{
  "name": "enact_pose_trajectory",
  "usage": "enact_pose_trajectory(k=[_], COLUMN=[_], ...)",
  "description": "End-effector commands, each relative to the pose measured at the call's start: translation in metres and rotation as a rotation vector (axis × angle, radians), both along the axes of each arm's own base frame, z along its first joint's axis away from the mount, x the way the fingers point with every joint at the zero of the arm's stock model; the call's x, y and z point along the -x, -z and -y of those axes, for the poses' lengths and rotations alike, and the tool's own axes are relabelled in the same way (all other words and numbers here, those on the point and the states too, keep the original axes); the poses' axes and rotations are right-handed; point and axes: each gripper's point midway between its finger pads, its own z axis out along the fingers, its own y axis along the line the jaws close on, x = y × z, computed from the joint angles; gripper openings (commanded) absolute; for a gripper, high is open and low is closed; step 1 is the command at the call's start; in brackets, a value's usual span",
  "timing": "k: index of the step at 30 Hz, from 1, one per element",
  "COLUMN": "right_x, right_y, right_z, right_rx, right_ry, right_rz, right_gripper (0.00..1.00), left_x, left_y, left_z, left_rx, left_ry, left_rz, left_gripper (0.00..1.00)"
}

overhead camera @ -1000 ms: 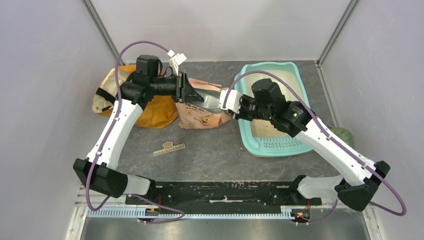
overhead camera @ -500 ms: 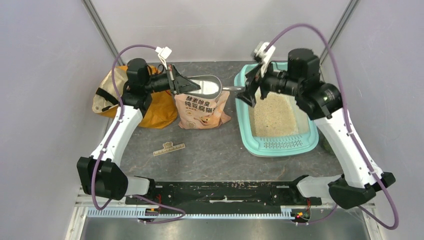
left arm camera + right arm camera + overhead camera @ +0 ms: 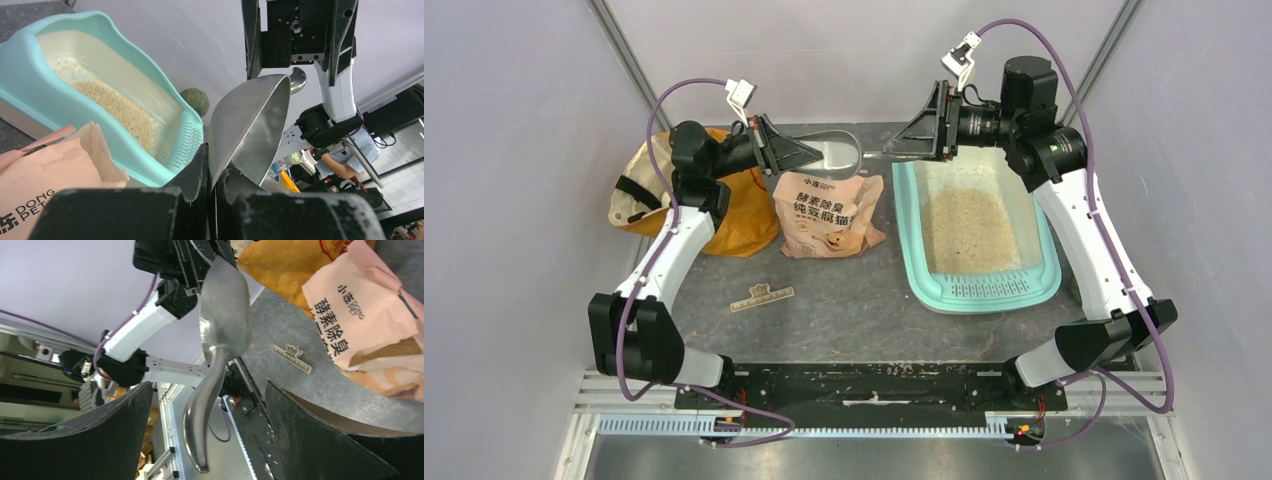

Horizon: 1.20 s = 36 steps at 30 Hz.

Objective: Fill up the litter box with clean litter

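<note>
The teal litter box (image 3: 1046, 276) stands at the right with a patch of clean litter (image 3: 964, 225) in its cream bottom, also seen in the left wrist view as litter (image 3: 112, 102) inside the box (image 3: 145, 60). A silver metal scoop (image 3: 836, 155) hangs in the air above the peach-pink pouch (image 3: 824, 215). My left gripper (image 3: 809, 155) is shut on the rim of the scoop's bowl (image 3: 250, 125). My right gripper (image 3: 894, 148) is open, its fingers either side of the scoop handle (image 3: 205, 405) without touching it.
An orange fabric bag (image 3: 734, 215) lies behind the pouch at the left. A small wooden strip (image 3: 762, 297) rests on the grey tabletop in front. A green ball (image 3: 196, 100) sits beyond the litter box's far side.
My left gripper has shut on the scoop bowl and my right gripper has opened off the handle. Both arms have risen toward the back wall, the scoop lifted off the pouch.
</note>
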Motion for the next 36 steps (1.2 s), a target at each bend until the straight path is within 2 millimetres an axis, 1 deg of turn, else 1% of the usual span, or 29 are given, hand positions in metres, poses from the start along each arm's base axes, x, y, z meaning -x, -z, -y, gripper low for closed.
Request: enact_pose_trajectory(k=[1, 4, 7, 12, 16, 23, 26, 29, 32, 36], right_x=[0.009, 0.007, 0.000, -0.007, -0.012, -0.019, -0.022, -0.025, -0.028, -0.029], right_y=[-0.029, -0.031, -0.026, -0.018, -0.008, 0.009, 0.013, 0.018, 0.021, 0.022], right_z=[0.001, -0.001, -0.002, -0.004, -0.004, -0.002, -0.001, 0.000, 0.001, -0.001], right_rx=[-0.093, -0.104, -0.101, -0.104, -0.093, -0.048, -0.029, -0.005, 0.003, 0.003], right_ry=[-0.034, -0.039, -0.015, 0.004, 0.024, 0.069, 0.090, 0.111, 0.122, 0.114], right_rz=[-0.017, -0.008, -0.039, -0.087, -0.121, -0.136, -0.130, -0.131, -0.131, -0.131], right_gripper=[0.88, 0.81, 0.75, 0.72, 0.69, 0.55, 0.53, 0.48, 0.47, 0.39], left_x=[-0.007, -0.015, -0.016, -0.022, -0.019, -0.022, -0.022, -0.022, -0.023, -0.023], left_y=[-0.013, -0.006, -0.007, -0.003, -0.006, -0.005, -0.002, -0.001, -0.001, 0.000], left_z=[-0.001, -0.002, 0.001, 0.003, 0.006, 0.011, 0.014, 0.015, 0.015, 0.015], left_rx=[0.039, -0.009, -0.009, 0.001, 0.001, -0.036, -0.061, -0.077, -0.075, -0.074], left_ry=[-0.042, -0.090, -0.093, -0.119, -0.109, -0.125, -0.133, -0.146, -0.158, -0.161], left_rz=[0.026, 0.007, -0.007, -0.034, -0.021, -0.011, -0.009, 0.005, -0.006, -0.010], left_gripper=[0.02, 0.02, 0.02, 0.02, 0.02, 0.02, 0.02, 0.02, 0.02, 0.02])
